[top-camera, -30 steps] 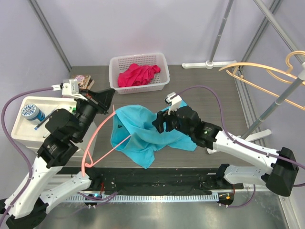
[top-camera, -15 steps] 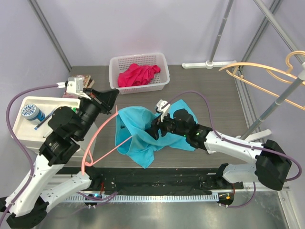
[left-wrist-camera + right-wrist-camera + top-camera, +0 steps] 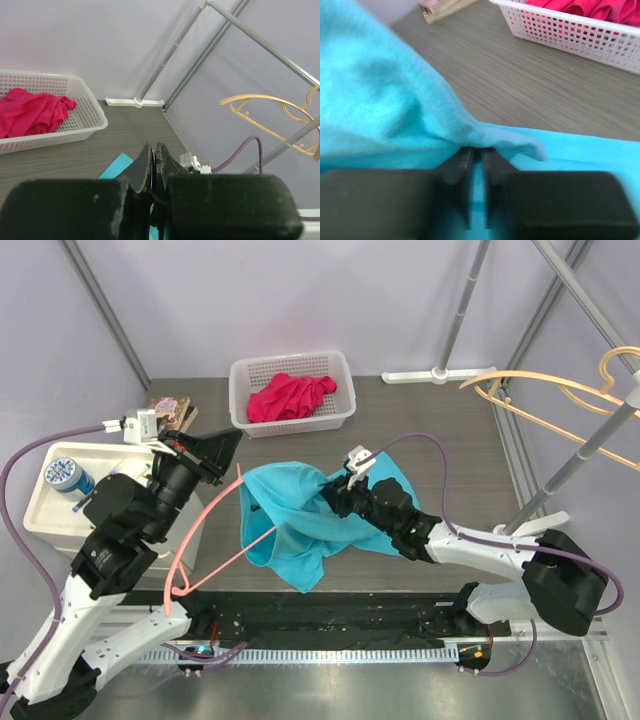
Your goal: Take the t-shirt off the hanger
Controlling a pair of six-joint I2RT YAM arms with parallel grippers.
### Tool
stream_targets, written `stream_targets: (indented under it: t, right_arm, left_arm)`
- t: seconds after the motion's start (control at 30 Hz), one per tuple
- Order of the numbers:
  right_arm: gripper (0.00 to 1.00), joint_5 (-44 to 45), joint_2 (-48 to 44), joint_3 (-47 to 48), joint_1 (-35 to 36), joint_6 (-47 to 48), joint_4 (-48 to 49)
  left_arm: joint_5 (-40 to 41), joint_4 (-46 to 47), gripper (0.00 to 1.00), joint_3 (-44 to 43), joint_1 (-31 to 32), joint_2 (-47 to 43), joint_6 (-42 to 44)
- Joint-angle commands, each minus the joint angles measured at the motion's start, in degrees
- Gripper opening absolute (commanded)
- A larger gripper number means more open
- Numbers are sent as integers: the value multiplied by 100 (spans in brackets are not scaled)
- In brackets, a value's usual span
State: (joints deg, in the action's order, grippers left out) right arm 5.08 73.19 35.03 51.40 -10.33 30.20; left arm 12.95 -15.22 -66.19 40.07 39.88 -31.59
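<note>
A turquoise t-shirt [image 3: 300,525] hangs partly on a pink hanger [image 3: 205,520] above the table's middle, its lower part bunched on the table. My left gripper [image 3: 232,445] is shut on the hanger's top end, and the hanger slants down to the left from it. In the left wrist view that gripper [image 3: 155,147] shows its jaws pressed together, with a corner of the t-shirt [image 3: 116,167] below. My right gripper [image 3: 335,498] is at the shirt's upper right edge. Seen from the right wrist, it [image 3: 479,152] is shut on a fold of the t-shirt [image 3: 395,100].
A white basket [image 3: 300,425] holding a red garment [image 3: 290,395] stands at the back. A white tray [image 3: 40,515] with a lidded jar [image 3: 65,477] sits at the left. Orange hangers [image 3: 540,400] hang on a rail at the right. Wooden items [image 3: 170,405] lie by the basket.
My right gripper was open at the shirt's edge and has shut on the fabric. The left arm has shifted the hanger slightly to the left.
</note>
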Motion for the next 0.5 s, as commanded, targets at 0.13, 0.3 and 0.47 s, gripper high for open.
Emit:
stream_targets:
  t: [0.13,0.3,0.47]
  right_arm:
    - [1,1235,-199,-198,2,-1179,1060]
    - [1,3567,-384,249,-182,-1691,-608]
    - [1,4624,-200,506,-1077,-2560,-2376]
  left_arm:
    - [-47,635,0,54,-26,-33,-93]
    - [190,292,0,19,-26,-32,-5]
    - [752,186,0,229,-26,-208,-92]
